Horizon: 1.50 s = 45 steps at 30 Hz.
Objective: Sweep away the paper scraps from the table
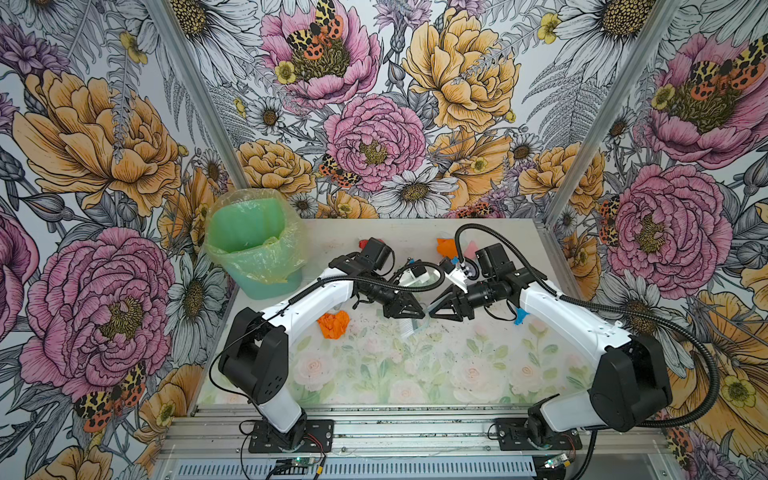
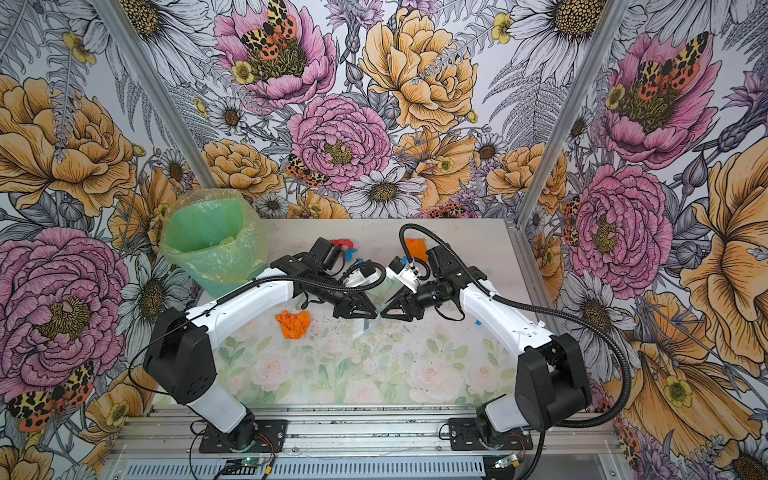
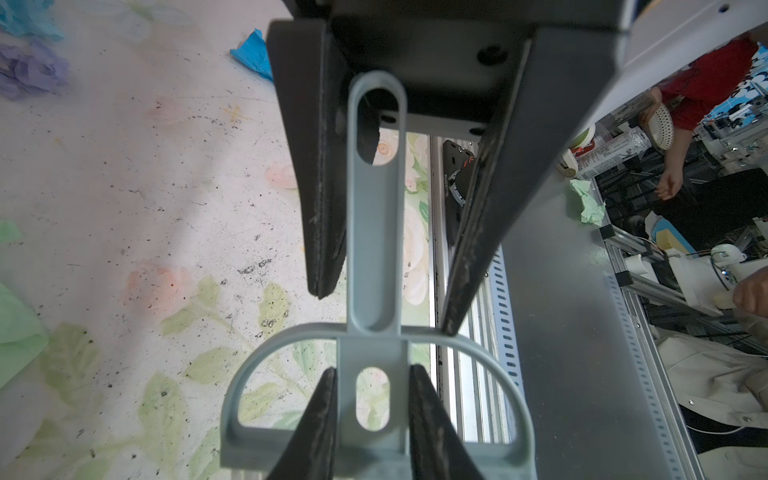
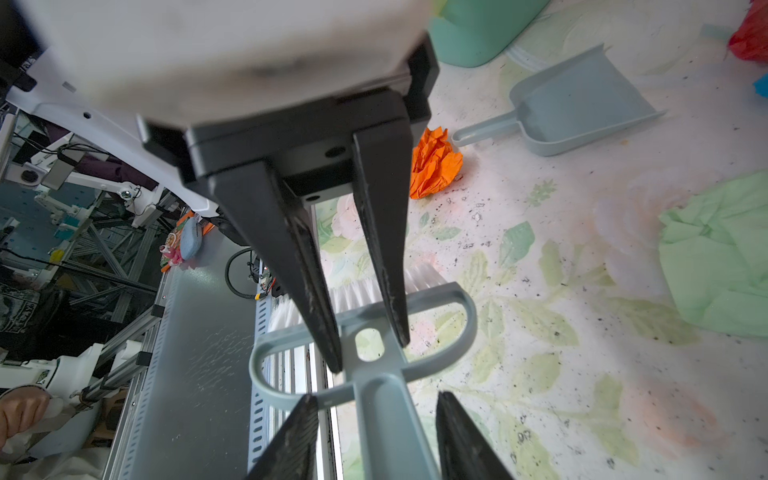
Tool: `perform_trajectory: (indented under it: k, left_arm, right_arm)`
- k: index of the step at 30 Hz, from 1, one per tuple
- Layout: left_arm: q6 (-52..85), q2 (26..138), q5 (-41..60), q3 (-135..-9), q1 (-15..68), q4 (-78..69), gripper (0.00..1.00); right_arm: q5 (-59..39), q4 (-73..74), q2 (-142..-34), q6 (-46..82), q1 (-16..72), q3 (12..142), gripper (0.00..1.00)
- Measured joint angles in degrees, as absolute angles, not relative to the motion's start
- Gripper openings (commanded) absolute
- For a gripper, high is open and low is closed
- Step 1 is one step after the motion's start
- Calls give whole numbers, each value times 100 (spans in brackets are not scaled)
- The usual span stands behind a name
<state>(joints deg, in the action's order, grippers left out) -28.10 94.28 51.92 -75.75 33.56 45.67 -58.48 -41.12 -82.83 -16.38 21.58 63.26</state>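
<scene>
**Two arms, one brush.** The robot's arms meet over the middle of the table (image 1: 415,376), both at a grey hand brush (image 1: 409,326) whose white bristles face the near edge. The left gripper (image 4: 369,355) clamps the brush's centre bar, with a finger pressed against each side. The right gripper (image 3: 384,313) straddles the handle with its fingers standing apart. In the right wrist view, bare table shows between finger and handle on both sides.

The paper scraps (image 1: 333,324) lie scattered and unswept on the tabletop. An orange wad (image 2: 294,324) sits just left of the grippers. A second orange piece (image 1: 446,247), a red wad (image 2: 340,243) and a pink scrap (image 1: 471,249) lie toward the back, behind the arms. A blue scrap (image 1: 519,318) rests beside the right arm. The wrist views also show a pale green sheet (image 4: 715,257) and a lilac wad (image 3: 29,70).

The dustpan (image 4: 582,108) lies on the table with its handle end just beside the orange wad. A green lined bin (image 1: 253,245) stands at the back-left corner.
</scene>
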Motion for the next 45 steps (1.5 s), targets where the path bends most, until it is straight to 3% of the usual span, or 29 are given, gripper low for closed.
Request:
perform_trajectory:
  k: [21,45]
  left_arm:
    - [-2808,9428,5194,-7575,3356,4560,0]
    - [-2853,9428,5201,-7575,3356,4563,0]
  right_arm:
    - [-5725,-4117,-8283,-1643,2158,6440,52]
    - [-5680,-4108,-8213,-1658,2156,6479,33]
